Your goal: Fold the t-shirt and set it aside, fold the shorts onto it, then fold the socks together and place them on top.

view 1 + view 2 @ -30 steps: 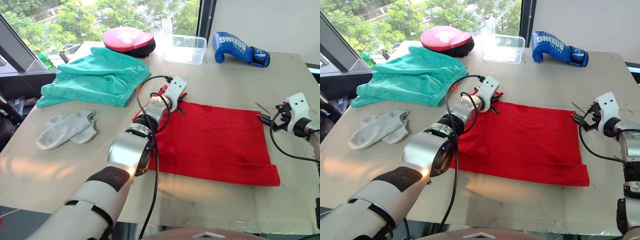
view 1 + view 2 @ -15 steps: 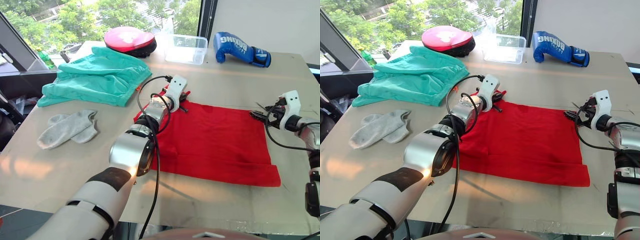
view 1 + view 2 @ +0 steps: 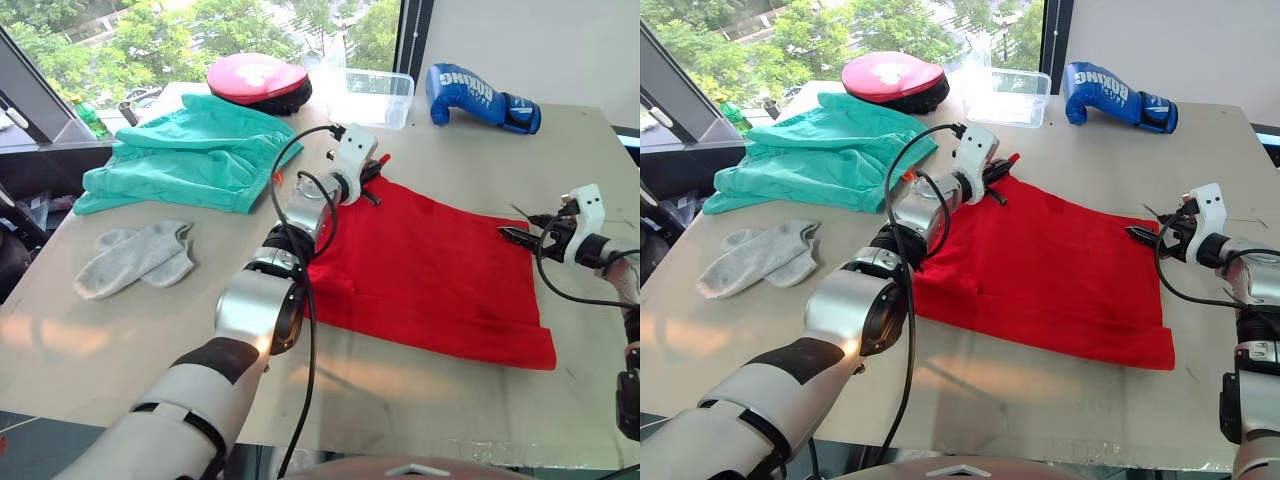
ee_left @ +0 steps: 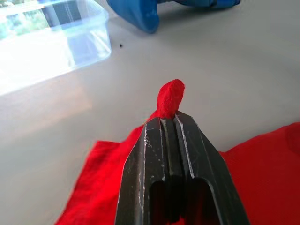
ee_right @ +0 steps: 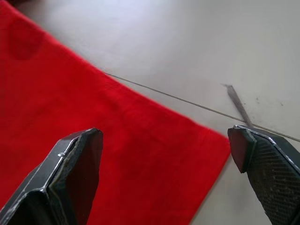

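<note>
The t-shirt (image 3: pixel 430 275) lies as a thin, bright red rectangle across the middle of the smooth beige table (image 3: pixel 420 410), its weave soft and matte. The left hand (image 4: pixel 171 123) is clenched on the shirt's ten o'clock corner, a small red nub poking out past the fingertips. Since a second ago that corner has lifted toward the clear plastic box (image 3: pixel 370 97), pulling the far edge slanted. The right hand (image 5: pixel 164 159) hangs released, fingers spread over the three o'clock corner. Crumpled teal shorts (image 3: pixel 190 155) and knitted grey socks (image 3: pixel 135 258) rest at nine o'clock.

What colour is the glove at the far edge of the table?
Blue with white lettering; the boxing glove shows best in the left eye view.
</note>
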Tool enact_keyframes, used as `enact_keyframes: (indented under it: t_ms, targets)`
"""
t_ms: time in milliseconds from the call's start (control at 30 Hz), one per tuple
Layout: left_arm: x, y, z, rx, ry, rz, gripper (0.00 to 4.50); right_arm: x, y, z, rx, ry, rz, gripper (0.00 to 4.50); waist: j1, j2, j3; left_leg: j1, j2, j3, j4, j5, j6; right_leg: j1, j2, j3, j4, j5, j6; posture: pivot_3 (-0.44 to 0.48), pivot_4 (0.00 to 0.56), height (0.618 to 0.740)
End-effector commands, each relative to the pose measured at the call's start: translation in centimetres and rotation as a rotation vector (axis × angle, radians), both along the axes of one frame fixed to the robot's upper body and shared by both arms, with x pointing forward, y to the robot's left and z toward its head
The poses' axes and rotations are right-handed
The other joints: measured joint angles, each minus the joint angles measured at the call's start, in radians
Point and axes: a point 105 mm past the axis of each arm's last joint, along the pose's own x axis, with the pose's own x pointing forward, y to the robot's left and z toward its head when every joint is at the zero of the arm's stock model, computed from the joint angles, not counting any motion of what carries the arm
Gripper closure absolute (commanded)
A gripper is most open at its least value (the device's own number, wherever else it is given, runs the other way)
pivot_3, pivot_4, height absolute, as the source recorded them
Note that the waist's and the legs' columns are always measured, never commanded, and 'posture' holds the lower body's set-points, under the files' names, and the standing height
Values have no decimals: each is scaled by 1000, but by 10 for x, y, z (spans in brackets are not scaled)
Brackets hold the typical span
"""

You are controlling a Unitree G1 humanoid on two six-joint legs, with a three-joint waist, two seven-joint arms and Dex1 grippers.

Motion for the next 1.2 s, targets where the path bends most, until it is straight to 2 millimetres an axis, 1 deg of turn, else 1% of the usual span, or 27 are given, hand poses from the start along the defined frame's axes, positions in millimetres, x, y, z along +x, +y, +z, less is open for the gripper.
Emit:
enact_keyframes:
  t_ms: [33, 233, 400, 533, 600, 700, 800, 1033, 1200]
  targets:
    - [-6, 0, 9, 5, -54, -10, 4411, -4, -4, 19, -10, -46, 14, 0, -1, 0, 0, 0, 0, 0, 0, 0, 0, 0, 0, 0, 1, 0, 0, 0, 150, 735]
    - [-25, 3, -2, 46, -58, -8, 4411, -7, -5, 13, -37, -26, 19, 0, 0, 0, 0, 1, 1, -1, 2, 0, 0, 0, 0, 1, 5, 0, 0, 0, 150, 735]
    - [-38, 12, 0, 48, -61, 5, 4411, -6, -7, 12, -56, -31, 12, 0, -1, 0, 0, 2, 1, -2, 3, 0, 0, 0, 0, 2, 7, 0, 0, 0, 150, 735]
    - [-49, 17, -3, 79, -55, -10, 4411, -5, -8, 14, -80, -42, 22, 0, 0, 0, 0, 3, 2, -2, 3, 0, 0, 0, 0, 3, 7, 0, 0, 0, 150, 735]
    - [-54, 18, -7, 100, -48, -23, 4411, -6, -6, 16, -81, -43, 45, 0, 1, 0, 0, 3, 2, -2, 3, 0, 0, 0, 0, 3, 7, 0, 0, 0, 150, 735]
    - [-59, 19, -15, 141, -37, -48, 4411, -12, 0, 14, -97, -16, 122, 0, 1, 0, 0, 3, 2, -2, 3, 0, 0, 0, 0, 3, 7, 0, 0, 0, 150, 735]
    - [-62, 19, -20, 161, -29, -68, 4411, -12, 1, 15, -121, -10, 145, 0, 1, 0, 0, 3, 2, -3, 3, 0, 0, 0, 0, 3, 7, 0, 0, 0, 150, 735]
    - [-65, 19, -27, 179, -17, -87, 4411, 2, -9, 26, -180, -69, 123, 0, -1, 0, 0, 3, 1, -2, 3, 0, 0, 0, 0, 3, 8, 0, 0, 0, 150, 735]
    - [-66, 19, -30, 189, -12, -94, 4411, 18, -6, 32, -276, -103, 150, 0, -1, 0, 0, 4, 2, -1, 3, 0, 0, 0, 0, 4, 8, 0, 0, 0, 150, 735]
